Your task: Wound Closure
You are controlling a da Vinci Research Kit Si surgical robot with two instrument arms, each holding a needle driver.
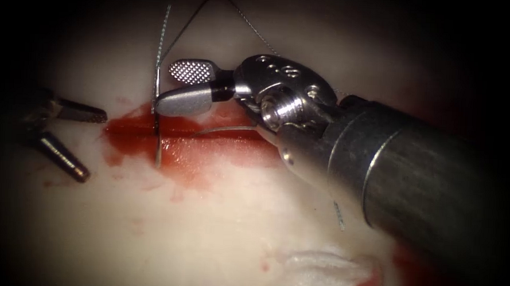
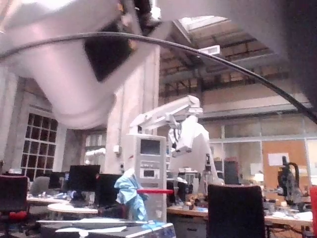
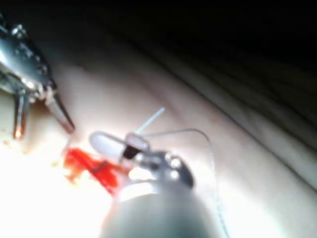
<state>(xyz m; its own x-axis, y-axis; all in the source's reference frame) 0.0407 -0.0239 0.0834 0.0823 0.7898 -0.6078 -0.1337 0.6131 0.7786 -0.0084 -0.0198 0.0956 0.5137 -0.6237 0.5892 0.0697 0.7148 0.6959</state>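
The right arm's silver gripper (image 1: 174, 86) stands open at upper centre, empty, its lower jaw touching the thin curved steel needle (image 1: 157, 118), which stands through the red cut (image 1: 209, 136) in the pale tissue (image 1: 205, 227). The dark left gripper (image 1: 94, 144), open and empty, waits at left. Grey thread (image 1: 215, 3) loops above. Likely a regrasp; room is tight around the needle.

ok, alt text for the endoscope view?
The right tool, jaws open, sits at the needle, which stands in the red cut in the tissue. The left tool, open and empty, waits left of the cut; thread loops above.
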